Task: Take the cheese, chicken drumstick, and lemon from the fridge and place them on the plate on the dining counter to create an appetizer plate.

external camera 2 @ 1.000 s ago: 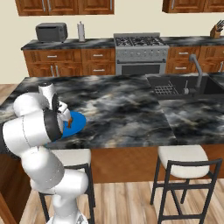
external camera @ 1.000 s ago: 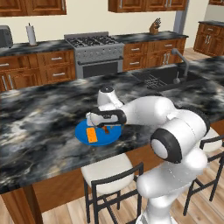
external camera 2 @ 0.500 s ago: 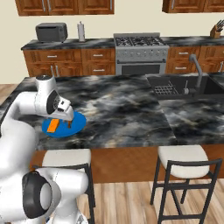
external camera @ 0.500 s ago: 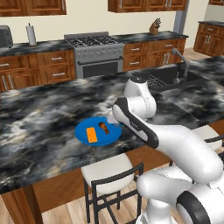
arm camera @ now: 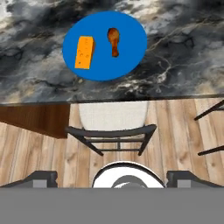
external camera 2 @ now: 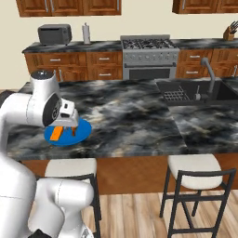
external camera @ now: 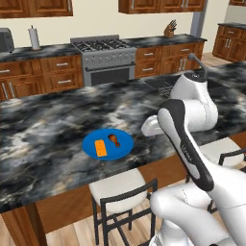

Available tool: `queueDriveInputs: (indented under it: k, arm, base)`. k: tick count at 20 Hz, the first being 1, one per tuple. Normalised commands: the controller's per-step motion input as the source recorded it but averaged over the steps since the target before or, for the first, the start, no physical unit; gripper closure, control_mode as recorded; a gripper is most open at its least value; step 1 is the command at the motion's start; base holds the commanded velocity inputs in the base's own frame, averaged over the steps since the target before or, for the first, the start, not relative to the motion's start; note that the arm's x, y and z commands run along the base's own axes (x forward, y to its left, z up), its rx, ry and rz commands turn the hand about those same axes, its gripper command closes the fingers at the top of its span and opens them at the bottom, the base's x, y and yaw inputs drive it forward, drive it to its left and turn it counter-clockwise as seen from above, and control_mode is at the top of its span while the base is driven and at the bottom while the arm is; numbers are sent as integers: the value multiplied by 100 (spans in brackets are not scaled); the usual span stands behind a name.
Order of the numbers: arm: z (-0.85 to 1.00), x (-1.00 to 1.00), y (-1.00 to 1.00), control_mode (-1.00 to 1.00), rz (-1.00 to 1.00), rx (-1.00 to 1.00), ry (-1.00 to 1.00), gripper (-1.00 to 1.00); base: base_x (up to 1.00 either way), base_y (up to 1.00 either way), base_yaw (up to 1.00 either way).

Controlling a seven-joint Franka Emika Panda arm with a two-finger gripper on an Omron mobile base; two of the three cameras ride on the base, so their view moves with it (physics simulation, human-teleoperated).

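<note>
The fingers [arm camera: 112, 177] are spread wide, grasping nothing, well apart from the plate [arm camera: 127, 61] on the counter [arm camera: 183, 52]. Cheese [arm camera: 84, 52] and drumstick [arm camera: 113, 41] lie side by side on the plate.

You see the blue plate [arm camera: 131, 52] lying flat on the marbled dining counter [arm camera: 183, 48], near its edge above a stool. On the plate, the orange cheese [arm camera: 84, 52] wedge lies flat, and the reddish-brown chicken drumstick [arm camera: 113, 41] lies just beside it, not touching.
</note>
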Motion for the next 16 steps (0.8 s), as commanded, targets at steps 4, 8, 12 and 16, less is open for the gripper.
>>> queueDriveInputs:
  k: [4,8,12,16]
  arm:
    - [47,-59,-27,-100,7,0,-1,-100]
    - [38,-74,-62,-100,15,0,-9,-100]
    - [37,-91,-62,-100,15,0,-28,-100]
    - [27,-73,-12,-100,12,0,-38,-100]
  base:
    - [0,0,0]
    - [0,0,0]
    - [0,0,0]
    - [0,0,0]
